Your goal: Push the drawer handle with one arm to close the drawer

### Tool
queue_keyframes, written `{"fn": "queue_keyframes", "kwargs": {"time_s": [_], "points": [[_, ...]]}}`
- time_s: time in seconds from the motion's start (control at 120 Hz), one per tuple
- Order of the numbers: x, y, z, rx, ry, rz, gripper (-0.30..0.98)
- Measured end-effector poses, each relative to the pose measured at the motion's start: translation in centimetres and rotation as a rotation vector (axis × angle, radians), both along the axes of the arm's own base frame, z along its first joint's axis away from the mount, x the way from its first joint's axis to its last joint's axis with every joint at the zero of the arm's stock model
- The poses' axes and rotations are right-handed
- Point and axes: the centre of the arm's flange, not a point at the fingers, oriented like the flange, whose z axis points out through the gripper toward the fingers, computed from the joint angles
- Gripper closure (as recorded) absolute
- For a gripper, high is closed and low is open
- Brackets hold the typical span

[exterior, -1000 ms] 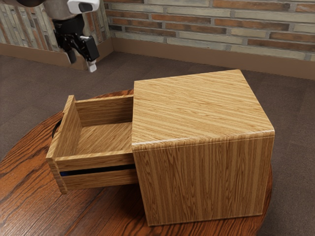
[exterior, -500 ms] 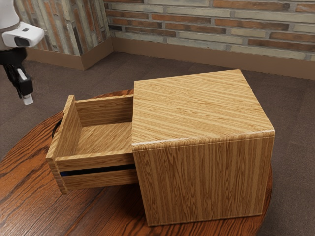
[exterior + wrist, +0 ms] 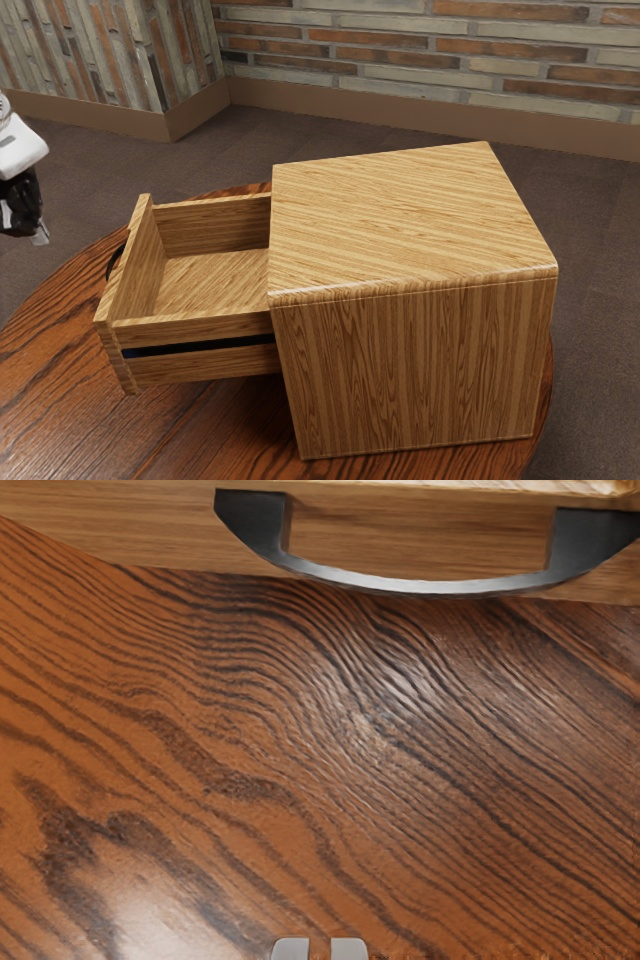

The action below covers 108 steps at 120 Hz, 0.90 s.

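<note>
Hand [image 3: 39, 238] open only a slit, w/ nothing in grip, & apart from drwr handle [image 3: 420, 586].

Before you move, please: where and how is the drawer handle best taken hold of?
Best grip the handle at the middle of its curved bar, probably coming from the exterior view's left, outside the drawer front. There it bows outward, leaving a gap behind.
</note>
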Motion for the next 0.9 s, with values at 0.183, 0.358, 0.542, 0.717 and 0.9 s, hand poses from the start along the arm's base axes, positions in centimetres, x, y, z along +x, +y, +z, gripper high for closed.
{"fn": "queue_keyframes", "kwargs": {"time_s": [0.183, 0.358, 0.542, 0.717, 0.9], "points": [[0.4, -0.6, -3.3, -0.035, 0.108, -0.171, 0.78], [1.7, -1.1, -5.7, -0.077, 0.145, -0.293, 0.78], [3.4, -2.1, -6.6, -0.124, 0.117, -0.375, 0.78], [4.7, -2.4, -7.7, -0.136, 0.103, -0.399, 0.78], [5.8, -3.5, -8.3, -0.140, 0.088, -0.419, 0.79]]}}
